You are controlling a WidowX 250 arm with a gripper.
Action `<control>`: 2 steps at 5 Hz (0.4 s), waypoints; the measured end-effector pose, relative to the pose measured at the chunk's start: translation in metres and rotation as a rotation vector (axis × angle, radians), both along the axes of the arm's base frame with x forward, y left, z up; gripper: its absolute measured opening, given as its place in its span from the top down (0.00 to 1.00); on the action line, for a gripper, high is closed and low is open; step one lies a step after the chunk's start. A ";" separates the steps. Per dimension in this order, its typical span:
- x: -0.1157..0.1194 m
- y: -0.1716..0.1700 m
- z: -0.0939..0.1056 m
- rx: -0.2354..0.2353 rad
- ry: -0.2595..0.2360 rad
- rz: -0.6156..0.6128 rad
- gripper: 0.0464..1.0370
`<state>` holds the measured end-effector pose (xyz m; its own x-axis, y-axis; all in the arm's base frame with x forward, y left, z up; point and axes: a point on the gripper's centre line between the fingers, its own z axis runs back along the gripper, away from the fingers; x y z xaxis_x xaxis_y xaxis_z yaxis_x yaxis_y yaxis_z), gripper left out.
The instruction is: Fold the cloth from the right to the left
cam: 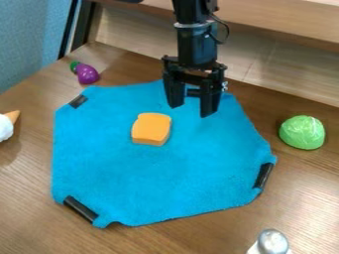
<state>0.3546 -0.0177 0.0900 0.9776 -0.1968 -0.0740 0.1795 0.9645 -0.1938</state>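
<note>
Blue, roughly octagonal fabric cloth: spread flat. Black two-finger gripper: above cloth's far part, jaws apart. Orange, rounded block: on cloth.

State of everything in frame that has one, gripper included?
Cloth: spread out, fold not made.
Gripper: open, nothing between its fingers, over the cloth's far part.
Orange block: lying on the cloth.
Purple toy vegetable: lying on the table.
Orange-tipped white toy: lying down, cut off by the view's edge.
Silver-topped shaker: upright, partly cut off.
</note>
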 end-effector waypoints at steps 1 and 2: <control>-0.001 -0.001 -0.013 -0.002 0.036 0.005 0.04; -0.002 -0.028 -0.023 0.003 0.054 -0.022 0.04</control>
<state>0.3530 -0.0456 0.0670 0.9677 -0.2177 -0.1268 0.1899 0.9611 -0.2008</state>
